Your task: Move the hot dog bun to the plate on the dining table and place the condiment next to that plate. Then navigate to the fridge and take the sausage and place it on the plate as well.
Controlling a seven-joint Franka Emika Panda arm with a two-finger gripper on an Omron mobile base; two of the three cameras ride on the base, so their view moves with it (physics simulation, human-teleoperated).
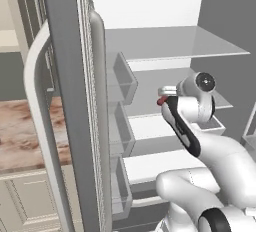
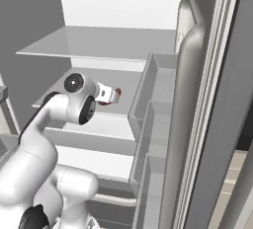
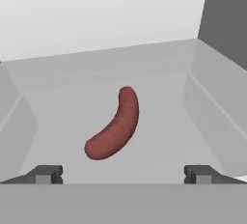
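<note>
I see the curved dark red sausage [image 3: 115, 125] lying loose on a glass shelf [image 3: 159, 97] inside the open dark grey fridge [image 1: 220, 21] with the white interior. My two-finger gripper [image 3: 123, 174] hangs just short of the sausage, jaws spread wide apart, one on each side, touching nothing.

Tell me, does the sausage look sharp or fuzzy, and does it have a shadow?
In the hand view the sausage looks sharp, under flat even light, with no clear shadow on the fridge shelf. In the left base view only a small red bit peeks past the arm, too tiny to judge.
</note>
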